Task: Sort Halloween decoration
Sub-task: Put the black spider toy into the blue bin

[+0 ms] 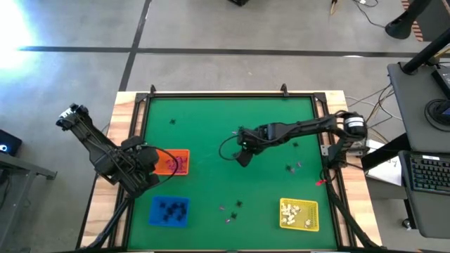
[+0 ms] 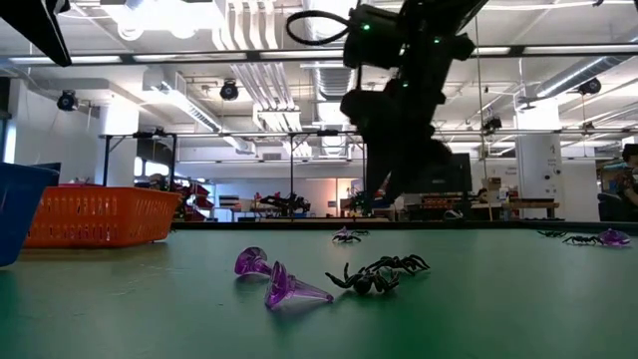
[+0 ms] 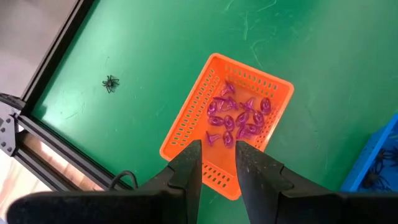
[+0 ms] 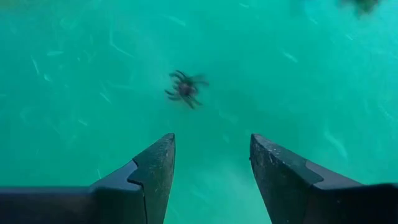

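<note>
My right gripper (image 4: 211, 149) hangs open over the middle of the green table (image 1: 211, 126), fingers slanting down, clear of the surface. A small black spider (image 4: 185, 88) lies on the mat just beyond its fingertips. My left gripper (image 3: 217, 163) hovers above the orange tray (image 3: 229, 118), which holds several purple trinkets (image 3: 239, 115). Its fingers stand a little apart with nothing between them. Two purple trinkets (image 2: 284, 284) and two black spiders (image 2: 379, 274) lie loose near the front edge. Another spider (image 3: 111, 83) lies toward the far left.
A blue tray (image 1: 169, 211) with black spiders sits front left. A yellow tray (image 1: 299, 214) with white pieces sits front right. More loose trinkets (image 1: 292, 167) lie toward the right side. A black frame (image 1: 232, 95) rims the mat.
</note>
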